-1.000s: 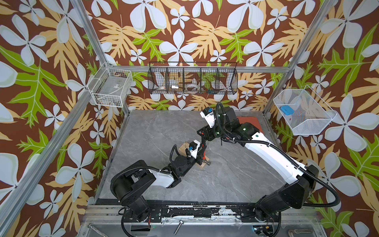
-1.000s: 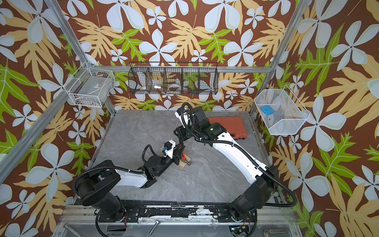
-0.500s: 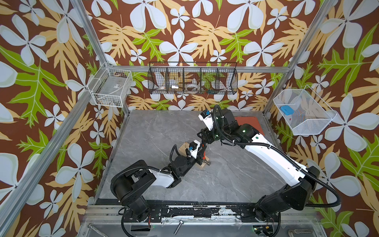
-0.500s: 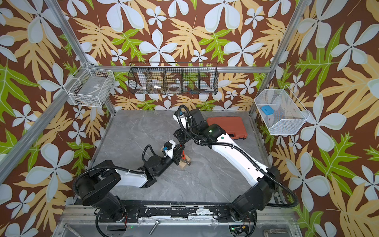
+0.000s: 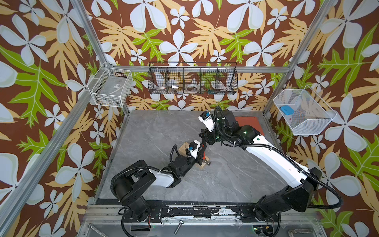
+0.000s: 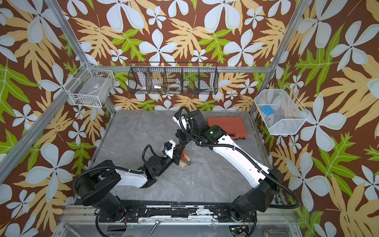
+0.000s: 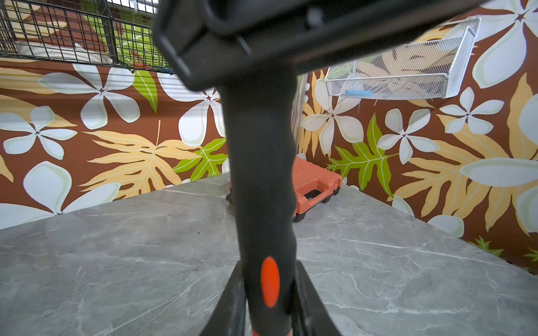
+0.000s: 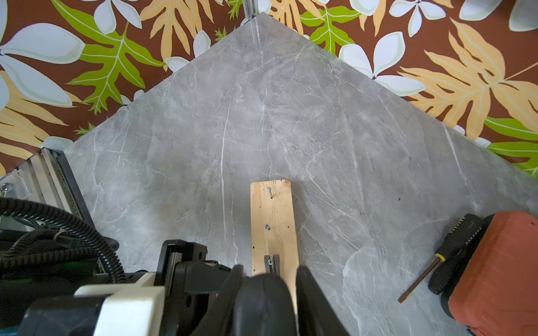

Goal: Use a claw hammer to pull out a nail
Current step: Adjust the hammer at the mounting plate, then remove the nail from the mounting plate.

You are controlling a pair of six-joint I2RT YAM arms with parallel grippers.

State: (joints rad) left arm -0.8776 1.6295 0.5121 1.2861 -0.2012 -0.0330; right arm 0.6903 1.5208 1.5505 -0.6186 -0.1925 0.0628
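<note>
In a top view, the right gripper [image 5: 204, 142] has edged toward the wooden block [image 5: 183, 146] (over 1 second). Left wrist: the left gripper [image 7: 269, 272] clamps the claw hammer [image 7: 259, 174] shaft. Right wrist: fingers [image 8: 308, 291] are closing around its black tail; the claw straddles a nail [image 8: 270, 261].

I see two arms built from glossy white tapered shell links [image 5: 272, 162] between matte black rounded joint housings [image 5: 131, 188]. Ribbed black cable conduits [image 8: 58, 257] run along each arm. Small green status lights [image 5: 244, 132] glow on the right one. A blue plug [image 5: 207, 114] sits in its white wrist camera housing [image 5: 209, 124]. The right gripper [image 8: 270, 279] has matte black wedge fingers [image 8: 314, 305].
</note>
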